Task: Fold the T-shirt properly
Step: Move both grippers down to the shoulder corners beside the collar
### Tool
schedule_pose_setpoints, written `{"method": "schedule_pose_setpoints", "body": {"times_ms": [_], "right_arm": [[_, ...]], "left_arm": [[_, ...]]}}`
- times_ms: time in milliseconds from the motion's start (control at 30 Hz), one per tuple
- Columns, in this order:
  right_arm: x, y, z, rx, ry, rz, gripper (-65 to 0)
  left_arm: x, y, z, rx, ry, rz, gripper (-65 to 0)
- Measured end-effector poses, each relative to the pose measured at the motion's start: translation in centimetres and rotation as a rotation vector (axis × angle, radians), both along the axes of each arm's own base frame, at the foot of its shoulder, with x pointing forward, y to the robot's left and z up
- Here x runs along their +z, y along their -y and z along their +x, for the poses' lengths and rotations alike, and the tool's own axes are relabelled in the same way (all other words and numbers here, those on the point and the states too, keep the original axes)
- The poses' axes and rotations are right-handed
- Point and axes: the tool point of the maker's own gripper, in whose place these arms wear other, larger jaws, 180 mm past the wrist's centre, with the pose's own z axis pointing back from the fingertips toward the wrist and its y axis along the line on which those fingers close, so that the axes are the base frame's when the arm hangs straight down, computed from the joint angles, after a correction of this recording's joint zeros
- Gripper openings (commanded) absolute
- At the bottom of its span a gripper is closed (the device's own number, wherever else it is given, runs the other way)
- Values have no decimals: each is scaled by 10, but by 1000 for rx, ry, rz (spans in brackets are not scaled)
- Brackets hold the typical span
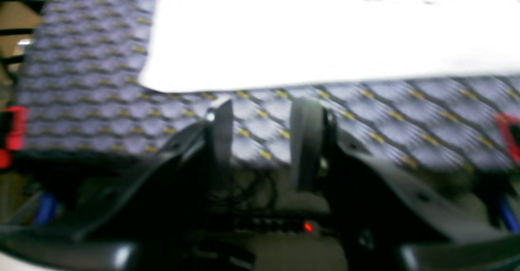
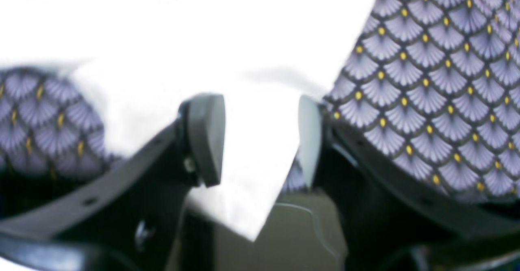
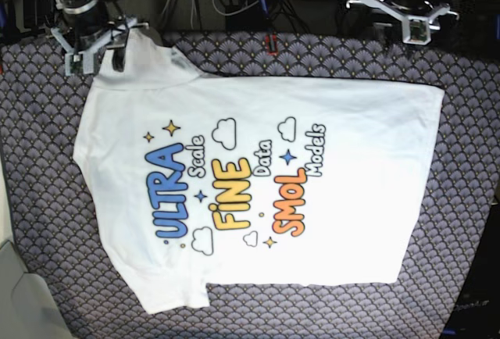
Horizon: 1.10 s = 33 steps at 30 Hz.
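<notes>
T-shirt (image 3: 258, 190) lies print-up on purple scale-patterned cloth (image 3: 469, 120); both grippers' fingers (image 2: 207, 137) spread, pinching nothing

Both wrist views come to us smeared with blur. In the left wrist view the T-shirt (image 1: 325, 31) is a washed-out white slab, cut off at the top and right edges, its print reduced to faint grey smudges we cannot read. In the right wrist view the cloth overexposes to plain white and runs off the top edge; a corner of it hangs between the fingers (image 2: 207, 137) of the right hand (image 2: 260, 141), and we cannot tell whether they touch it. In the base view the counter (image 3: 469, 276) is cut off at the bottom.
</notes>
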Motion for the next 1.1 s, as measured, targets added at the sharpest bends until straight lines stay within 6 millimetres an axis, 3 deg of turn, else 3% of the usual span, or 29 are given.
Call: {"method": "schedule_pose_setpoints", "body": {"times_ms": [233,367,567,700,867,1000,1100], "right_arm": [[-11,21,3,6,-71,26,-350],[-23,13,-1,40,-97,61,-351],[-49,16,-19,13,-172,84,-351],[-51,16,-20,10,-175,88,-351],[-52,11,-20,10,-171,100,-351],[-53,-6,-18,42,-162,133,-356],[-53,-18,-19,81,-160,155,-407]], "left_arm": [[6,-12,9,17,27,24,-412],[10,-12,17,14,50,26,-412],[8,-12,15,13,43,26,-412],[8,-12,15,15,43,25,-412],[8,-12,15,14,43,26,-412],[8,-13,15,15,43,27,-412],[6,-14,14,14,36,30,-412]]}}
